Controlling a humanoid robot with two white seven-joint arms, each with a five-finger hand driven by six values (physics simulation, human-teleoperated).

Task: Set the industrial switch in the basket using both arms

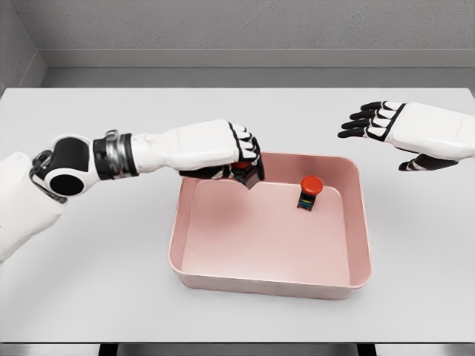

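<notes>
Pink basket [271,278] sits on a pale grey table [111,297], rim up, open side facing the camera. All positions below are given against the basket.

One switch [309,192] stands upright inside the basket, on its floor, toward the far wall and right of centre. Red round cap on top, dark body with small coloured marks on its side. Nothing touches it.

Left hand [236,152] reaches in over the basket's far-left corner, arm stretched across from the left side. Its fingers are curled tight around a second switch [247,173]: dark block showing below the knuckles, a bit of red visible at the palm. This block hangs just above the basket's far-left rim, lower corner tilted down toward the inside. Cannot tell whether it touches the rim.

Right hand [404,132] is off the basket's far-right corner, well apart from it and above the table. Fingers spread and extended, pointing left, thumb hanging below the palm. It holds nothing.

Left forearm crosses the table left of the basket; elbow joint shows toward the left edge of view. A grey wall stands behind the table, beyond the basket's far side.
</notes>
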